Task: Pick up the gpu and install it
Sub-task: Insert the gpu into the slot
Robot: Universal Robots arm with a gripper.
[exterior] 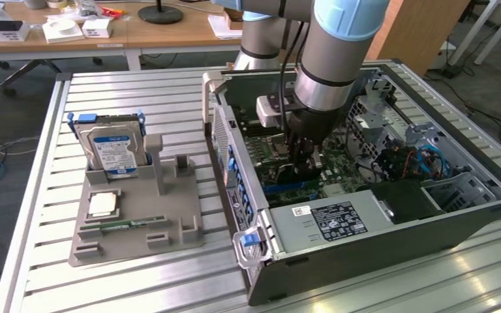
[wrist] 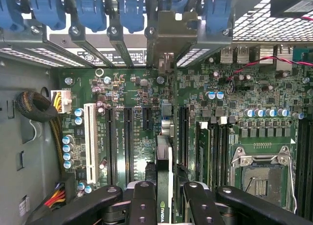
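The gpu (wrist: 165, 151) is seen edge-on in the wrist view, standing upright over the green motherboard (wrist: 132, 88). Its silver end bracket (wrist: 171, 32) sits against the case's rear slot row, among the blue latches. My gripper (wrist: 166, 203) is shut on the card's top edge, with a black finger (wrist: 143, 200) on each side and the maker's logo between them. In the exterior view my gripper (exterior: 305, 160) reaches down into the open computer case (exterior: 338, 225), with the dark gpu (exterior: 296, 175) below it near the blue slots.
A grey parts holder (exterior: 137, 222) on the slatted metal table (exterior: 111, 287) carries a hard drive (exterior: 114, 151), a processor (exterior: 102, 205) and a RAM stick (exterior: 127, 225). Inside the case are an empty CPU socket (wrist: 259, 173), fitted memory sticks (wrist: 205, 146) and cable bundles (wrist: 36, 107).
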